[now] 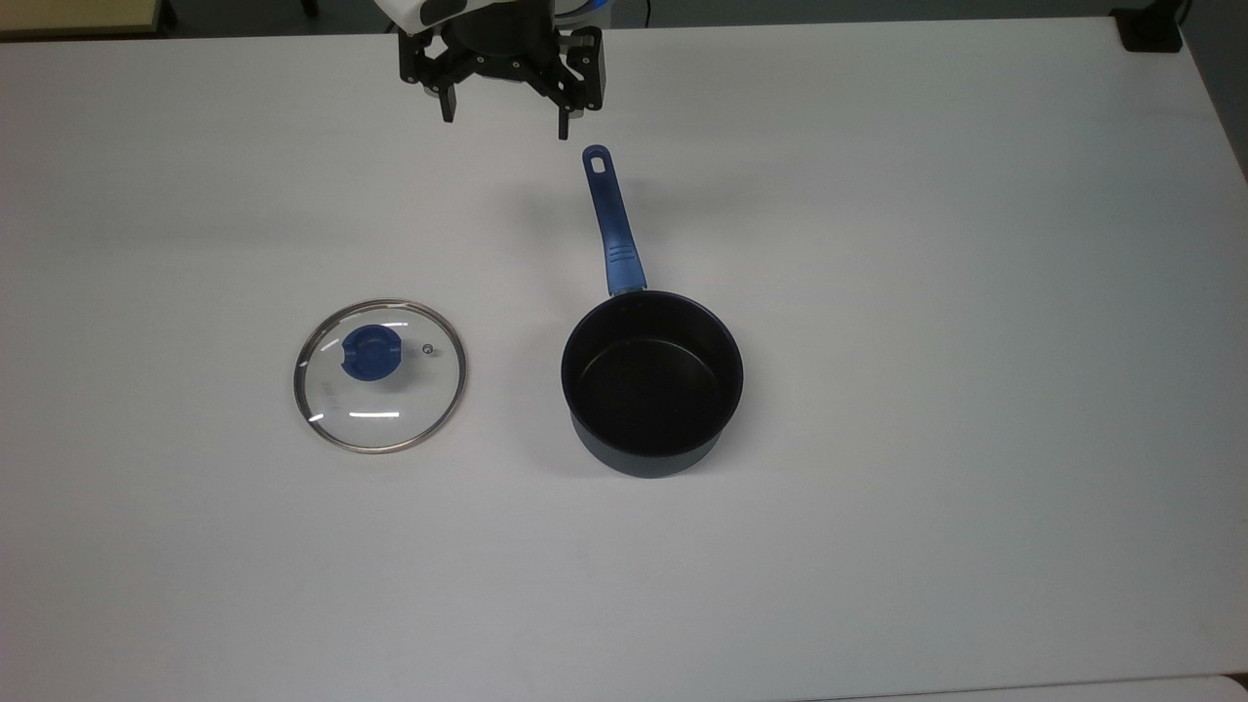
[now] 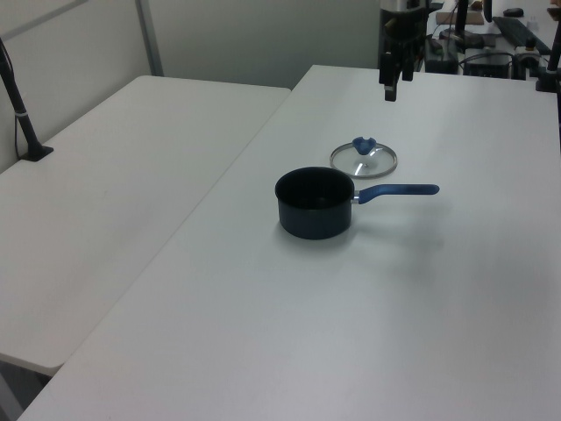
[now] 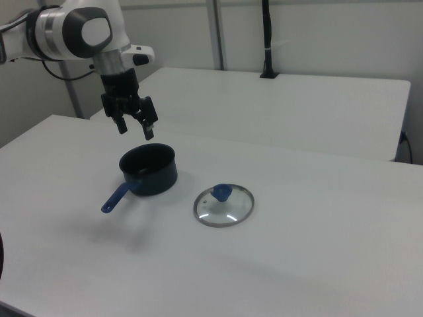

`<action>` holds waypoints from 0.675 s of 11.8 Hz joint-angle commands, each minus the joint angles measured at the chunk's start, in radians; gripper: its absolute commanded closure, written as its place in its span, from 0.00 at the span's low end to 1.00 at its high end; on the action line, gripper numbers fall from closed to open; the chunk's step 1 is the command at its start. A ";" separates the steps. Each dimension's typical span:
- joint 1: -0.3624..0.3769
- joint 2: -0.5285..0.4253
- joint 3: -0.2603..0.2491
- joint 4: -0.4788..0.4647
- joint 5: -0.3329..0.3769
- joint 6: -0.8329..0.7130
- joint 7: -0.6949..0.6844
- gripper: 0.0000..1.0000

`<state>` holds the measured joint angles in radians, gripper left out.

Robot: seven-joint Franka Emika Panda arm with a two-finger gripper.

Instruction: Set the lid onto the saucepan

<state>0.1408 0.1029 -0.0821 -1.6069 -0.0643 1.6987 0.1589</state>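
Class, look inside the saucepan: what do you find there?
The saucepan holds nothing: its bare black inside shows. In the top view its near wall hides a strip of the inside. The lid lies apart on the table.

White arm (image 3: 79, 30), black fingers (image 3: 149, 132)

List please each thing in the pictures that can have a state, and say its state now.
Lid: lying flat on the table, knob up, off the saucepan and apart from it.
Saucepan: upright, uncovered, empty inside, handle lying level.
Gripper: jaws open, holding nothing, in the air above the table, away from both things.
Table: white, bearing the lid and the saucepan.
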 commanded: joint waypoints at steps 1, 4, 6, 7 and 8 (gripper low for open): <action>0.008 -0.028 -0.007 -0.022 -0.018 -0.016 -0.024 0.00; 0.010 -0.026 -0.007 -0.022 -0.018 -0.014 -0.024 0.00; 0.005 -0.019 -0.005 -0.022 -0.023 -0.007 -0.024 0.00; -0.004 -0.009 -0.007 -0.022 -0.040 0.010 -0.039 0.00; -0.024 0.001 -0.007 -0.024 -0.040 0.048 -0.083 0.00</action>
<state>0.1386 0.1040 -0.0822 -1.6083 -0.0832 1.6987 0.1498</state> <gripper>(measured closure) 0.000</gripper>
